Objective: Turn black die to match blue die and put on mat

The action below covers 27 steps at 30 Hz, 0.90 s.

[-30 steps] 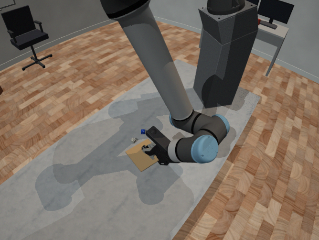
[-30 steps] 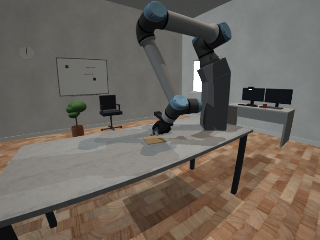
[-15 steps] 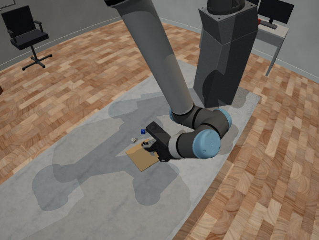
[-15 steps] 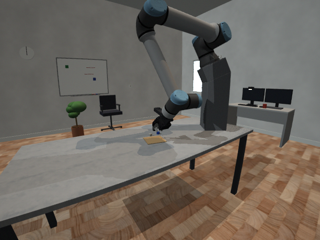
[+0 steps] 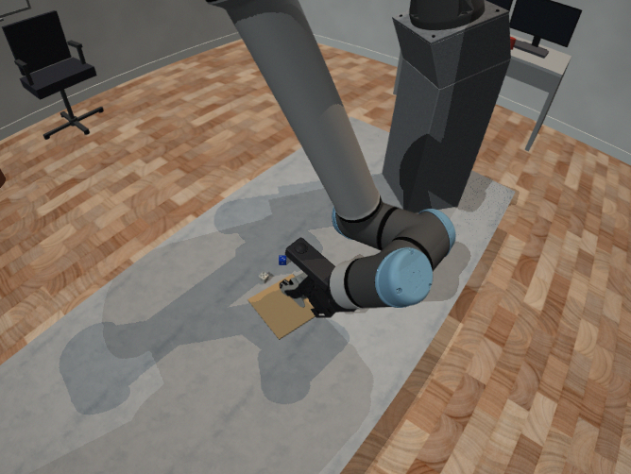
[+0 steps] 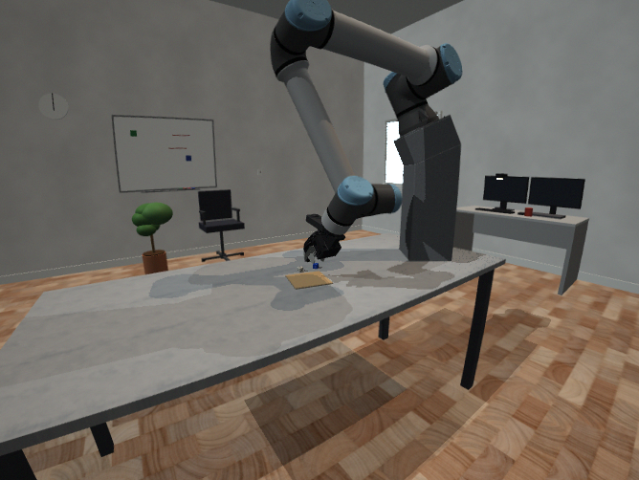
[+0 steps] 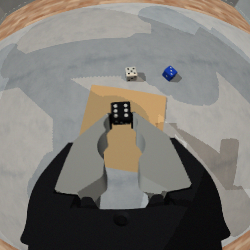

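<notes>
My gripper [image 7: 121,113] is shut on the black die [image 7: 120,112] and holds it above the tan mat [image 7: 125,127]. The face of the black die toward the wrist camera shows six white pips. In the top view the gripper [image 5: 290,288] hangs over the far part of the mat [image 5: 281,310]. The blue die [image 7: 170,73] lies on the table beyond the mat, also seen in the top view [image 5: 281,259]. Its top number is too small to read. A white die [image 7: 131,73] [image 5: 264,277] lies left of the blue die, off the mat.
The robot's dark pedestal [image 5: 443,111] stands at the table's far end. The arm's forearm [image 5: 306,101] slants over the table above the dice. A desk with monitors [image 6: 532,193] stands off to the right.
</notes>
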{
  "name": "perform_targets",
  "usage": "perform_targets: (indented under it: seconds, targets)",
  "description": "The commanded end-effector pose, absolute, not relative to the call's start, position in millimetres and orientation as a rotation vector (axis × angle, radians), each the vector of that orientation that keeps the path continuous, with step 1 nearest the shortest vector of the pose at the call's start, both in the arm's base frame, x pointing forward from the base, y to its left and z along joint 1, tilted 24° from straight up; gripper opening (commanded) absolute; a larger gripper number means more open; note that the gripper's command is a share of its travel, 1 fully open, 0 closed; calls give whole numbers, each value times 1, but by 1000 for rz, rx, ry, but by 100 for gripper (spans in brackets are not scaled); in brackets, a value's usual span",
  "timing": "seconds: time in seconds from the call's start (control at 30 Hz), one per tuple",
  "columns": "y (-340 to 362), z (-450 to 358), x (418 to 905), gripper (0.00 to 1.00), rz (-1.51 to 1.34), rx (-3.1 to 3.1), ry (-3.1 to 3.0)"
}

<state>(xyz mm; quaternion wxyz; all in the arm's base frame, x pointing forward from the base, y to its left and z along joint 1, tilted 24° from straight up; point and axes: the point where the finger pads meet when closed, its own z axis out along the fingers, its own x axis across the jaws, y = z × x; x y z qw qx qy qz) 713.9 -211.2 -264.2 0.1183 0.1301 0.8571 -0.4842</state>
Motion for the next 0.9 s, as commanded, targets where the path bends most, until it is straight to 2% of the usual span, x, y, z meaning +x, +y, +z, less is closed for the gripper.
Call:
perform_targets:
  seconds: [0.0,0.17,0.87]
  targets:
    - [-213,-264,714,3,-1309,366,2557]
    - [-213,-262,713,3,-1188,347,2603]
    - [-213,-262,713,3,-1040,323,2656]
